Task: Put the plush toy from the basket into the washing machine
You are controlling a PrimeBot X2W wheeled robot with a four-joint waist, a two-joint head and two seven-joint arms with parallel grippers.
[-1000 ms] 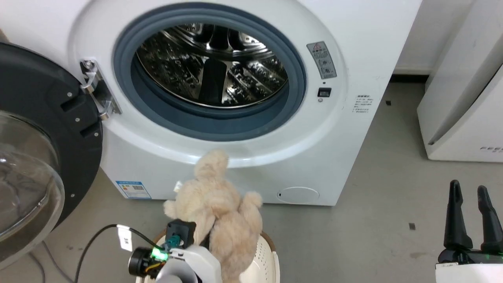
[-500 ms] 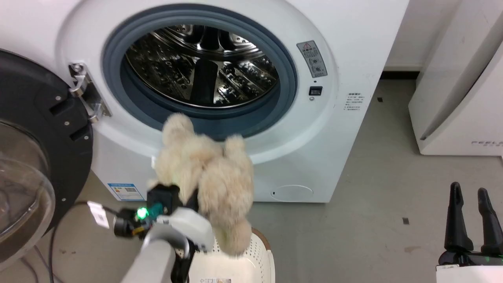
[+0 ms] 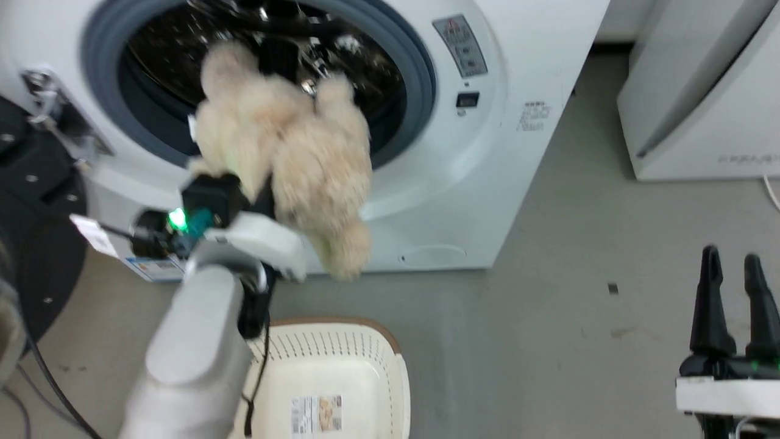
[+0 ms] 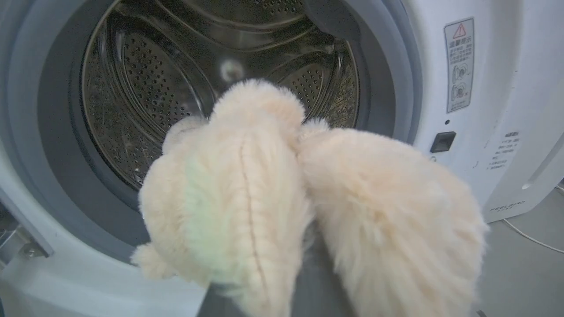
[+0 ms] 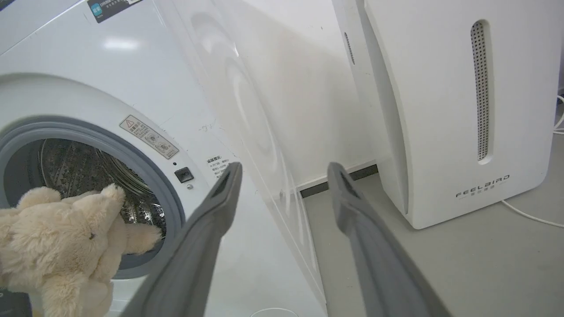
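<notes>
Plush toy [image 3: 286, 152] is hanging in the air right at the washer [image 3: 487, 152] porthole. Its top end pokes past the grey gasket [image 3: 420, 91] toward the drum [image 4: 145, 88], and its bottom end dangles outside, well above the basket [image 3: 341, 321] on the floor [image 3: 518, 335]. Left gripper [image 3: 266, 194] is pinching it from below with its fingers mostly buried in fur, while the right gripper [image 3: 730, 259] sits off to the side, well apart from it all, fingers spread.
</notes>
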